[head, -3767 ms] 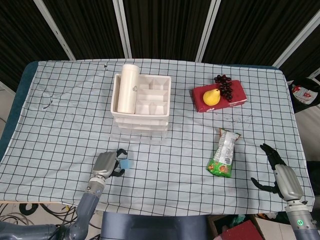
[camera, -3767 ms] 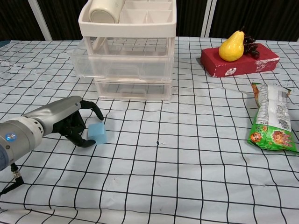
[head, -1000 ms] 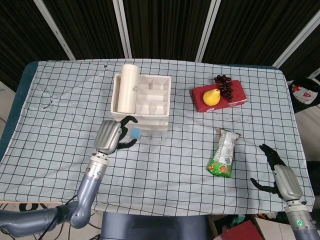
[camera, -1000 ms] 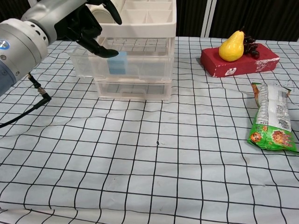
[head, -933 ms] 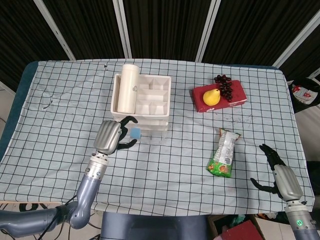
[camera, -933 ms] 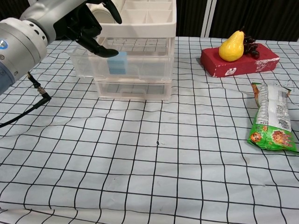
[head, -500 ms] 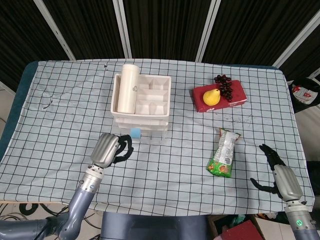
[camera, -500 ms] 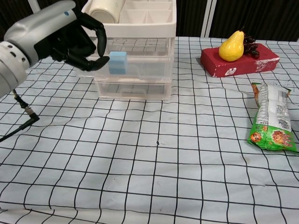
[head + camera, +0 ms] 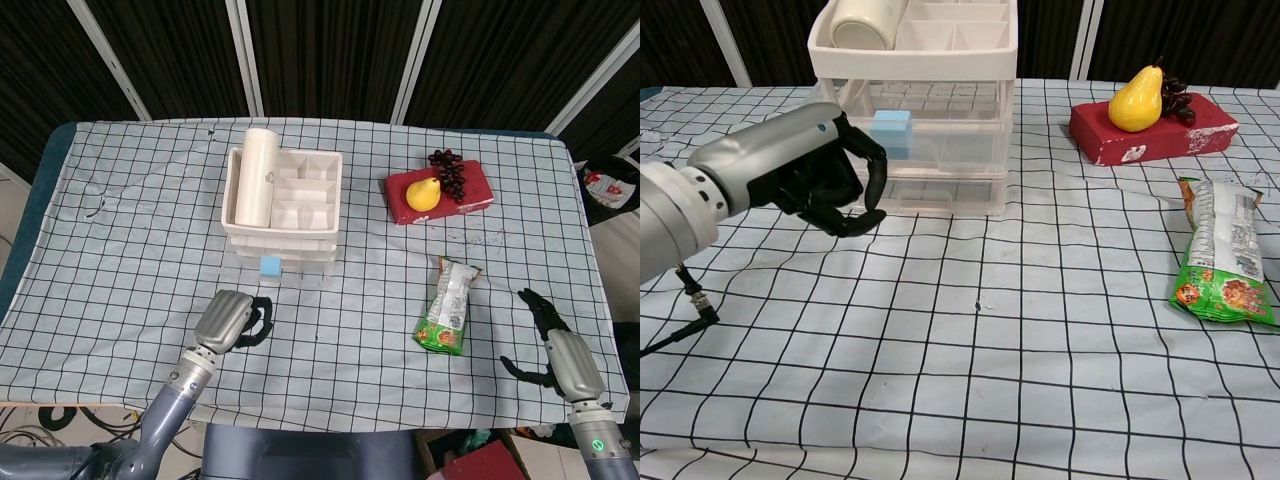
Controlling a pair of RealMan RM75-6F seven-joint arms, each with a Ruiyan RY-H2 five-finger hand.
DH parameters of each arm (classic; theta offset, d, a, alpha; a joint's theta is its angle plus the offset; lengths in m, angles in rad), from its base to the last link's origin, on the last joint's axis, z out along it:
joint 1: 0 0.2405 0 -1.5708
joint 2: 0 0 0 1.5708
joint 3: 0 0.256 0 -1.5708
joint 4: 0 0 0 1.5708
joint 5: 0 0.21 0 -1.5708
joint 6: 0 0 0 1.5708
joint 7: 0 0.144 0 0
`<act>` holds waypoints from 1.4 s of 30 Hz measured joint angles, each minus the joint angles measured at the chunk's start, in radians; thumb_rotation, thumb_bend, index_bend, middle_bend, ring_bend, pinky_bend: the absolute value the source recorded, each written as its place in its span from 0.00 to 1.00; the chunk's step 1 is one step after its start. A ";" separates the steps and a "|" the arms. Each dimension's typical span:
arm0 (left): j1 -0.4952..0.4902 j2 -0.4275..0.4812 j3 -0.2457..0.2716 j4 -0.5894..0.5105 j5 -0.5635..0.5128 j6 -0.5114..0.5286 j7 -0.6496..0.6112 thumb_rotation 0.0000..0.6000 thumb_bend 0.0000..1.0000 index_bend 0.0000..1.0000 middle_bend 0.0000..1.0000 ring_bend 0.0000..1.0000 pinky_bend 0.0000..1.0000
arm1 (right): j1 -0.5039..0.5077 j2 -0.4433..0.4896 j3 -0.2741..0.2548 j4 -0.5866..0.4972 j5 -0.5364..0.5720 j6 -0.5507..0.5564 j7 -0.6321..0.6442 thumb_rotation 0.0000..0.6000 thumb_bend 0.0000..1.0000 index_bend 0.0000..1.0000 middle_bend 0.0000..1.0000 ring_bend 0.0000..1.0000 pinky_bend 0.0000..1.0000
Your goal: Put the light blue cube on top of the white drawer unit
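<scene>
The light blue cube [image 9: 891, 127] rests inside the pulled-out clear top drawer of the white drawer unit [image 9: 925, 90], just below the top tray, not on it. In the head view it shows as a small blue square [image 9: 270, 265] just in front of the unit's white top [image 9: 283, 200]. A cream cylinder [image 9: 257, 176] lies in the left compartment of the top tray, its far end cut off by the frame edge in the chest view.

The left hand [image 9: 825, 180] hangs above the checked cloth of the counter [image 9: 970, 350], in front of the unit and apart from the cube, its dark fingers [image 9: 872, 165] curled inward and holding nothing. The right hand [image 9: 558, 350] sits at the counter's near right corner, seen only in the head view, fingers spread with nothing in them.

A green snack bag [image 9: 1225, 265] is cropped at the right edge. A pear [image 9: 1137, 100] and dark grapes [image 9: 450, 172], partly hidden behind the pear in the chest view, lie on a red box [image 9: 1155, 130].
</scene>
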 measured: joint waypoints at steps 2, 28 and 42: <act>-0.015 -0.017 -0.015 0.011 -0.042 -0.016 0.025 1.00 0.38 0.63 1.00 0.98 0.96 | 0.000 0.001 0.000 -0.001 0.002 -0.001 0.002 1.00 0.21 0.00 0.00 0.00 0.15; -0.164 -0.167 -0.183 0.281 -0.194 -0.075 0.061 1.00 0.38 0.61 1.00 0.97 0.96 | 0.002 0.001 0.005 0.000 0.009 -0.006 0.012 1.00 0.21 0.00 0.00 0.00 0.15; -0.225 -0.197 -0.246 0.410 -0.254 -0.097 0.037 1.00 0.37 0.56 1.00 0.96 0.96 | 0.002 0.000 0.006 0.002 0.008 -0.005 0.014 1.00 0.21 0.00 0.00 0.00 0.15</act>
